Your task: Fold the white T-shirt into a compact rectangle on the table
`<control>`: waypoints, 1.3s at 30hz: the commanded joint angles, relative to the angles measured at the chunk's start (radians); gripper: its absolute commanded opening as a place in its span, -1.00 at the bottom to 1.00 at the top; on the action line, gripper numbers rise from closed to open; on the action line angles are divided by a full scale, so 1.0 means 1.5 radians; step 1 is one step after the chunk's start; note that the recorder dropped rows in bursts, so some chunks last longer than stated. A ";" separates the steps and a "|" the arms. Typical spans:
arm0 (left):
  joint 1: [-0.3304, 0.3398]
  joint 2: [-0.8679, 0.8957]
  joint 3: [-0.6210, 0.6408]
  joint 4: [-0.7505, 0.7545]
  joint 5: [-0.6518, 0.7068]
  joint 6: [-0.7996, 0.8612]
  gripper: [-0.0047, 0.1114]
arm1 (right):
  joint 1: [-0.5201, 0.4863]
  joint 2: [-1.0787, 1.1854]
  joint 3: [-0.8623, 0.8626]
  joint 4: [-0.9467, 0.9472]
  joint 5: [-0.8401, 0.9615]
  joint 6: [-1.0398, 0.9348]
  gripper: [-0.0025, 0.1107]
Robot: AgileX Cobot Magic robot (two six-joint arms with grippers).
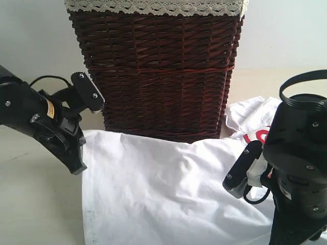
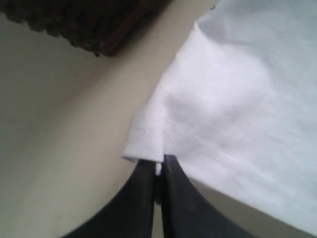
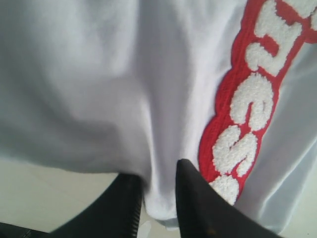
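The white T-shirt [image 1: 168, 189] lies spread on the table [image 1: 36, 204] in front of the basket. Its red band with fluffy white letters [image 3: 247, 114] shows bunched at the right [image 1: 258, 135]. My left gripper [image 2: 159, 163] is shut on the hemmed corner of the T-shirt [image 2: 143, 139], at the cloth's left edge in the exterior view [image 1: 77, 166]. My right gripper [image 3: 159, 191] is shut on a thick fold of the T-shirt [image 3: 161, 163] beside the red band. In the exterior view the right arm [image 1: 299, 168] covers that grip.
A tall dark brown wicker basket [image 1: 158, 76] with a cream lace-edged liner [image 1: 153, 6] stands just behind the shirt, close to both arms. A white wall [image 1: 30, 35] rises behind it. Bare pale table shows at the left.
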 commanded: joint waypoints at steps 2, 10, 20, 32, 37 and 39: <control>-0.050 -0.050 0.053 0.205 0.009 0.013 -0.88 | 0.003 -0.006 -0.002 -0.002 -0.002 0.001 -0.50; -0.130 -0.032 0.127 0.195 0.047 0.077 -0.06 | 0.003 -0.006 -0.002 -0.002 -0.003 0.012 -0.50; -0.154 -0.027 0.098 0.209 -0.099 -0.247 -0.20 | 0.003 -0.006 -0.002 -0.002 -0.003 0.012 -0.50; -0.053 0.104 -0.029 0.130 -0.001 -0.327 0.04 | 0.003 -0.006 -0.002 -0.008 -0.012 0.014 -0.49; -0.053 0.151 -0.063 0.133 -0.014 -0.296 0.05 | 0.003 -0.006 -0.002 -0.008 -0.019 0.013 -0.09; -0.050 0.157 -0.067 0.136 -0.035 -0.296 0.05 | 0.003 -0.006 -0.002 -0.008 -0.010 0.013 0.06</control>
